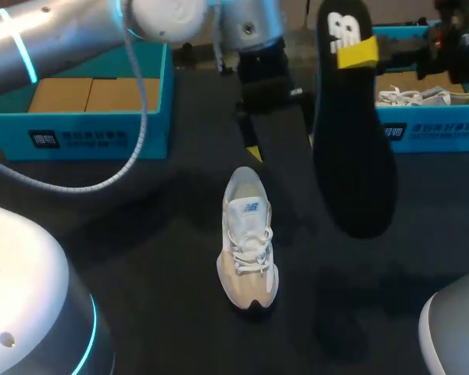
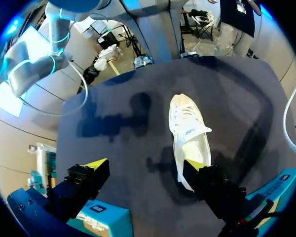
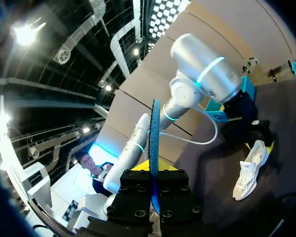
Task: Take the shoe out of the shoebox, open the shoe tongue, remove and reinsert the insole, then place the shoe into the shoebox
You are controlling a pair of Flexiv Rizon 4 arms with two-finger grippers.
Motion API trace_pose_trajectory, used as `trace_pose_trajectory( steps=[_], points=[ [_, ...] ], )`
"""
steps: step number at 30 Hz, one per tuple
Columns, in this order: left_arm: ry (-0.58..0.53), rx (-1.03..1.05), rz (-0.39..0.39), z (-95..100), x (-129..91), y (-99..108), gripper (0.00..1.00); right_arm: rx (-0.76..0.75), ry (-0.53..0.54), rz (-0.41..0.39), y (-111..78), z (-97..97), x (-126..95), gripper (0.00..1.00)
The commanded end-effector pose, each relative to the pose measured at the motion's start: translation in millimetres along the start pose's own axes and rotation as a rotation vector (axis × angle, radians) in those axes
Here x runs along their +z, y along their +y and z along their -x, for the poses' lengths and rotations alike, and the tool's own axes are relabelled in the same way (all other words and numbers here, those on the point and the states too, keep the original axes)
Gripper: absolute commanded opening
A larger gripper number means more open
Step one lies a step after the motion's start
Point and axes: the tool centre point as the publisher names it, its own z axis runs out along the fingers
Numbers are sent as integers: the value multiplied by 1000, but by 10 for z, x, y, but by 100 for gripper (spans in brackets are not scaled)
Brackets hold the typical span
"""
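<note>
The dark desk (image 1: 156, 258) carries the shoe (image 1: 248, 242) near its middle, lying upright on its sole, well apart from both boxes. Its heel opening points to the back and its beige toe to the near edge. Behind the shoe to the left stands a blue box (image 1: 86, 133) with brown cardboard inside. Behind it to the right is a second blue box (image 1: 430, 133), holding what looks like another pale shoe. The black insole (image 1: 352, 156) is out of the shoe and hangs in the air to the shoe's right, above the desk. The right arm's fingers (image 3: 165, 185) are clenched on its narrower heel end, so the broad toe end dangles lowest. The left arm's fingers (image 2: 94, 165) hover above and just behind the shoe's heel, spread wide and empty, touching nothing. By my reading the insole is removed and reinserting comes next. The insole looks thin, light and bendy, so it will likely flop or buckle if pushed from far back; feeding the toe end in first, with the grip kept at the heel end, seems the sound way. The shoe looks light, with a soft upper and loose laces — it may well skid on the desk when the insole presses in. The spread fingers would best steady it at the heel collar or hold the tongue up, not squeeze the soft sides.
</note>
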Motion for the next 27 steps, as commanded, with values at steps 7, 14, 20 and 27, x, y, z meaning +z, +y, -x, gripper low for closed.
trace_pose_trajectory(
  steps=[7,14,20,27],
  points=[
    [-318,48,86,-73,-553,-190,100,97,28,-2,9,163,-396,0],
    [-430,79,113,-130,-809,-302,100,158,46,-23,104,315,-570,0],
    [-516,94,136,-190,-936,-401,100,214,47,-23,271,500,-692,0],
    [-586,106,162,-225,-1030,-461,100,276,75,-59,547,766,-732,0]
  ],
)
